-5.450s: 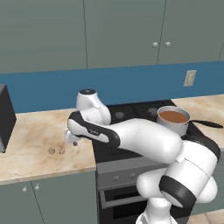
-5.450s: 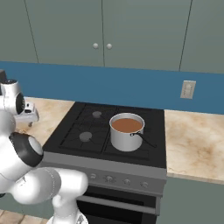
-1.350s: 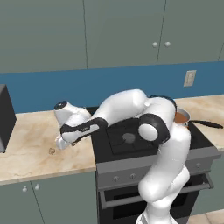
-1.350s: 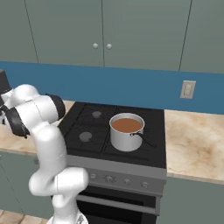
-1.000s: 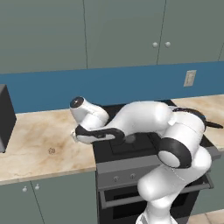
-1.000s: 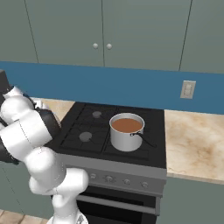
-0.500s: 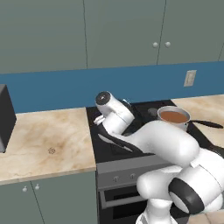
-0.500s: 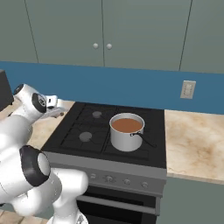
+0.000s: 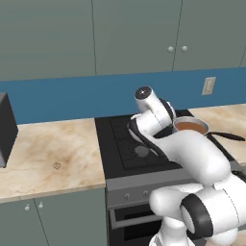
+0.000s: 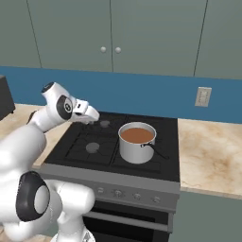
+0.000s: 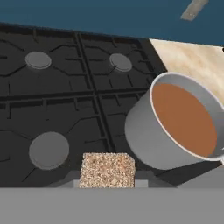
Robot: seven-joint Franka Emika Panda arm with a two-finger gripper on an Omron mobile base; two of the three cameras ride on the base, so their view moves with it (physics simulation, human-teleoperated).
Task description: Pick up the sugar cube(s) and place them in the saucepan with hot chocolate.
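Spanning the middle of both base views, the black stove [image 10: 90, 137] lies below the gripper [image 10: 92, 116], its grates and round burner caps spread under the hand. Flanking it, the beige marble counter [image 9: 53, 153] runs off behind the gripper on one side, and another stretch of counter [image 10: 212, 156] lies beyond the far side of the stove. Grey cabinets [image 10: 113, 38] and a blue wall strip [image 10: 156, 97] rise ahead of the hand, with a pale wall outlet [image 10: 203, 96] past the pot.

The saucepan with hot chocolate [image 10: 137, 142] stands on the stove near the gripper, ahead of it and off to one side, apart from the fingers; brown liquid fills it and its thin black handle [image 10: 158, 151] points away from the hand. In the hand view the saucepan's silver wall looms close beyond the fingertips.

The gripper is clenched on a sugar cube [image 11: 108, 170], a speckled tan block pinched between the two finger tips, held in the air above the grates. Another tiny sugar cube on the counter [image 9: 56, 166] lies well behind the gripper.
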